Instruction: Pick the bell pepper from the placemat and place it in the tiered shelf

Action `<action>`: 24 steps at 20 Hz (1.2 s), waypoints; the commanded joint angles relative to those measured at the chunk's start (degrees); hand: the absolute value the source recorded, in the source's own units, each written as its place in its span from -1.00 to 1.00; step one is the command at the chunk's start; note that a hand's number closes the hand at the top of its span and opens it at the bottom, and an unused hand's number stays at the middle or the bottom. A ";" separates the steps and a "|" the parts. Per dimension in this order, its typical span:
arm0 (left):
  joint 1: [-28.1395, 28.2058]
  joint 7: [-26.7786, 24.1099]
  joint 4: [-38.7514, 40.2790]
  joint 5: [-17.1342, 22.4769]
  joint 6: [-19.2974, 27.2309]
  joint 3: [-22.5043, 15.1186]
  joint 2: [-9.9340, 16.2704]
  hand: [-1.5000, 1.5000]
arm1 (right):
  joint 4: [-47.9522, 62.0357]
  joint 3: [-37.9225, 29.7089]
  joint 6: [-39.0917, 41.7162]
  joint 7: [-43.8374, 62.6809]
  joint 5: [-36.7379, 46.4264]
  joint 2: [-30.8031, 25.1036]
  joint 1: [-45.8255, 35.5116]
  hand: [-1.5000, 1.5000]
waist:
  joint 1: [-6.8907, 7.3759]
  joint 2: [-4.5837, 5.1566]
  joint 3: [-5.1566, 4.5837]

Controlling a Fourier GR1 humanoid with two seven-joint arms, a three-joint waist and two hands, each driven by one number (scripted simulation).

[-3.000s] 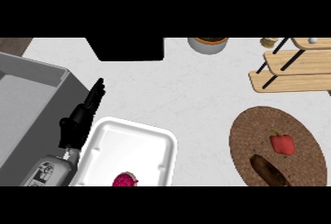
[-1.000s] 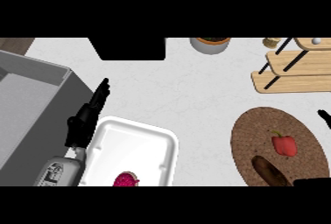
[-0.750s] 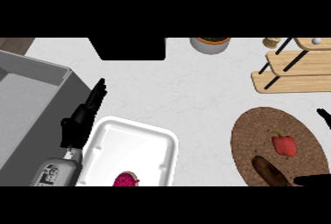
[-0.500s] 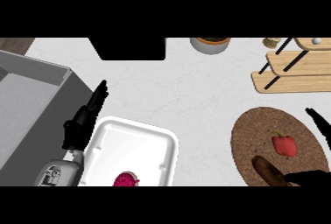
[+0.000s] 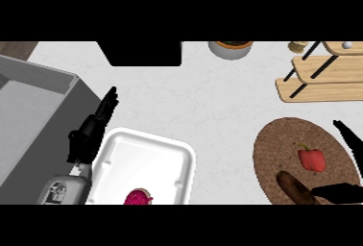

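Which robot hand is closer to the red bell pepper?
The right hand. It is open around the bell pepper on the placemat, just right of it, not touching. The left hand rests far across, beside the white tray.

The bell pepper (image 5: 312,159) lies on the placemat (image 5: 276,144), tiered shelf (image 5: 322,79) behind it.

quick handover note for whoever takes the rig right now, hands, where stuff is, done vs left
Left hand: open, resting at the white tray's left edge, holding nothing.
Right hand: open, at the placemat's right edge, fingers and thumb either side of the bell pepper, not touching it.
Bell pepper lies on the placemat, beside a brown item.
Tiered shelf stands beyond the placemat, top right.
Done: nothing picked.
Left: grasp the pepper, lift, place in the shelf.
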 commanded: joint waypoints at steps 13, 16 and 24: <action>0.00 0.13 -0.32 -3.17 -0.65 1.85 -2.98 0.00 | 11.73 -1.24 -0.96 -5.62 5.60 4.36 -5.29 -1.00 | 0.07 0.01 0.01; -0.38 0.94 -0.75 -3.28 -1.02 1.73 -3.29 0.00 | 16.24 0.43 -4.06 -6.27 8.62 5.96 -7.80 -1.00 | 0.18 0.03 0.02; -1.47 -4.11 4.26 -2.92 -2.15 3.69 -3.37 0.00 | 11.54 3.01 -3.26 -9.83 12.68 4.95 -1.84 1.00 | -0.11 0.03 -0.01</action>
